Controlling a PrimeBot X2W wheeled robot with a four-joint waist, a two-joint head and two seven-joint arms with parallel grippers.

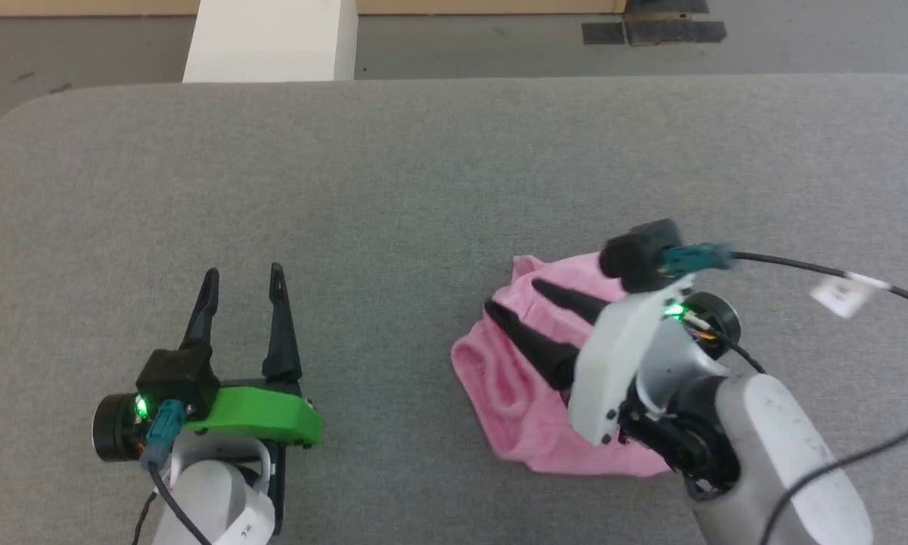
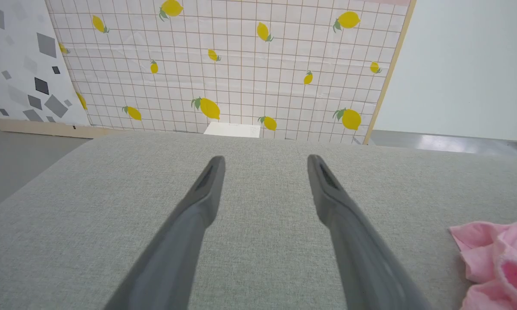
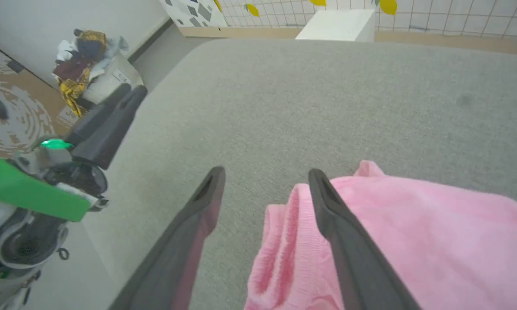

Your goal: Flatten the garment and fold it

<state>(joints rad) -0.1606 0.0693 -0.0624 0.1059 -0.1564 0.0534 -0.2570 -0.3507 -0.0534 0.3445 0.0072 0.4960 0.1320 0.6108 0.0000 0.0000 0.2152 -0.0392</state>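
No writing can be read; the white cable tag is too blurred.

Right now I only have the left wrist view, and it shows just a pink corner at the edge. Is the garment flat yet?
Observer: No. The garment lies bunched in a heap on the gray table, with a thick rolled fold along its left side.
Operator: Where's the right gripper?
Observer: The right gripper is over that heap, fingers reaching toward its left edge.
Operator: Holding anything?
Observer: No. Its jaws stand open with nothing pinched between them.
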